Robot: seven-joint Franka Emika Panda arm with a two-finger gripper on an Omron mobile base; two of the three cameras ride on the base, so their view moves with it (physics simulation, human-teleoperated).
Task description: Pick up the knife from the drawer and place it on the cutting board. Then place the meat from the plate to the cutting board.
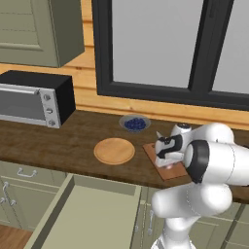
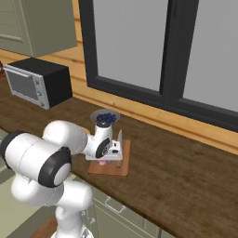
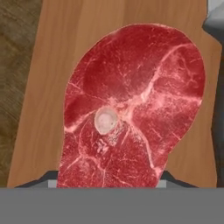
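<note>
A white robot arm reaches over a dark wooden table, its pincer (image 1: 168,163) lowered onto the reddish-brown cutting board (image 1: 160,170). Seen from the hand, the meat (image 3: 131,109), a red marbled cut with a small white bone, lies flat on the cutting board (image 3: 52,65), with the two dark fingertips (image 3: 43,178) part-way open on either side of its near end; whether they grip it I cannot tell. The knife (image 2: 120,138) rests at the board's far edge. The round wooden plate (image 1: 114,151) sits just beside the board, nothing on it. Behind, a small glass bowl (image 1: 134,123) holds blue berries. The sage-green drawer (image 1: 87,214) stands pulled out below the table, its pale interior bare.
</note>
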